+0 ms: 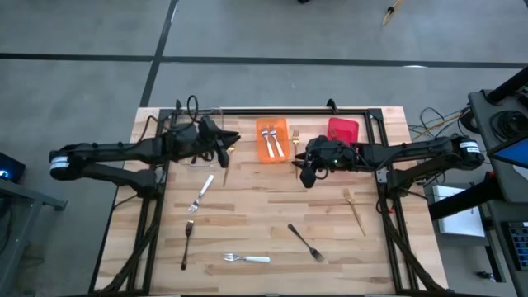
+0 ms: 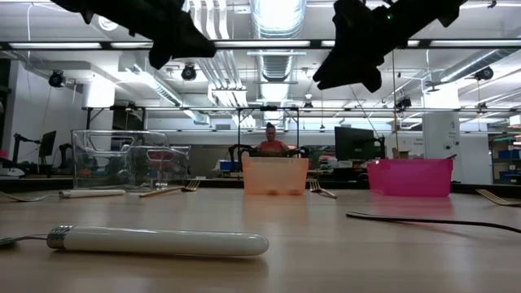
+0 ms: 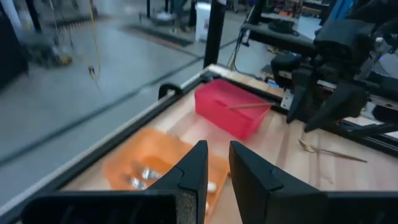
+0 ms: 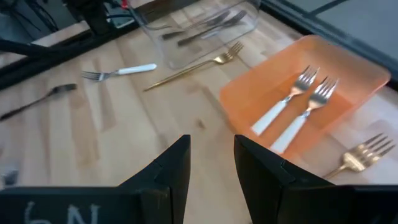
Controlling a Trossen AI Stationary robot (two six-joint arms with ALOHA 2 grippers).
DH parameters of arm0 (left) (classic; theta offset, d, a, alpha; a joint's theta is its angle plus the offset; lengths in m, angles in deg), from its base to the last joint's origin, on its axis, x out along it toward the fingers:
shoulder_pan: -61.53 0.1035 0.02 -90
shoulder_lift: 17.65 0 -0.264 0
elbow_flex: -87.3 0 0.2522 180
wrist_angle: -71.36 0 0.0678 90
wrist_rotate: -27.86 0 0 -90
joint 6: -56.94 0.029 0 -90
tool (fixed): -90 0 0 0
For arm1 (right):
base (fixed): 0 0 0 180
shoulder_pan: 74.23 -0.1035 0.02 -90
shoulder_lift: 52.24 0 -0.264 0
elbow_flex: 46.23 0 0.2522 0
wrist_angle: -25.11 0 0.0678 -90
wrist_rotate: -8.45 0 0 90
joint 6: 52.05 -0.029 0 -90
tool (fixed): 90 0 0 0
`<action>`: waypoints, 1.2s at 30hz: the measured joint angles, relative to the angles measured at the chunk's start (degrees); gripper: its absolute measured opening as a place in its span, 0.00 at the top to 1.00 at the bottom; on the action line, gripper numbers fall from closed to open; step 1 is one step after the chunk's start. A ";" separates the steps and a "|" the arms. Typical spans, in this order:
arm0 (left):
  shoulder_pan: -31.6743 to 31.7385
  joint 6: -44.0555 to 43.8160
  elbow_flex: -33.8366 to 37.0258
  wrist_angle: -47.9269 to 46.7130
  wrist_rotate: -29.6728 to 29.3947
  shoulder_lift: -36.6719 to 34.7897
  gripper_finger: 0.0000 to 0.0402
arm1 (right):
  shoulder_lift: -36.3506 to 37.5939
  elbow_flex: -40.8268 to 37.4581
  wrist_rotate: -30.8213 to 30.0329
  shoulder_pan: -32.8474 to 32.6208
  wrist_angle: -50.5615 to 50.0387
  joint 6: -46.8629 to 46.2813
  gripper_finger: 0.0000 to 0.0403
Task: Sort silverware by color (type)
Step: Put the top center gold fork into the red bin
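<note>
from above, the left tool hovers near the table's far edge by the clear bin; the right tool hangs between the orange bin and red bin. two white-handled forks lie in the orange bin. a gold fork lies near the right edge, dark forks and a white-handled fork toward the near edge.

at table height, that white-handled fork lies closest.

left wrist view: fingers slightly apart, gripping nothing.

right wrist view: fingers apart, empty, above bare wood beside the orange bin.
</note>
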State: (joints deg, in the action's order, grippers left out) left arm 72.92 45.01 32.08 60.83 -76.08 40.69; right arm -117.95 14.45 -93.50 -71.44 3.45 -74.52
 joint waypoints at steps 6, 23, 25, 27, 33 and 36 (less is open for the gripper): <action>-6.55 7.22 1.11 12.01 -6.09 4.42 0.88 | -2.34 3.57 -0.01 -2.30 -4.48 -4.85 0.72; -11.00 12.75 0.98 13.00 -6.07 9.13 0.88 | -19.74 16.27 -0.26 -2.91 -36.53 -29.99 0.72; -11.00 12.73 0.98 12.77 -6.07 9.12 0.88 | -22.19 17.18 -1.29 -2.89 -36.42 -31.57 0.72; -11.00 12.73 0.98 12.39 -6.07 9.10 0.88 | -24.53 18.56 -1.50 -2.74 -37.48 -31.90 0.72; -11.03 12.41 1.03 11.95 -6.07 9.12 0.88 | -30.29 22.86 -4.75 -2.12 -38.51 -31.41 0.72; -11.19 10.87 1.07 11.90 -6.07 8.92 0.88 | -31.95 23.72 -6.64 -1.46 -38.56 -30.91 0.72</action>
State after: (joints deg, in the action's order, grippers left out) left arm 61.73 55.88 33.16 72.73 -82.15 49.61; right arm -149.90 38.17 -100.13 -72.90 -35.11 -105.44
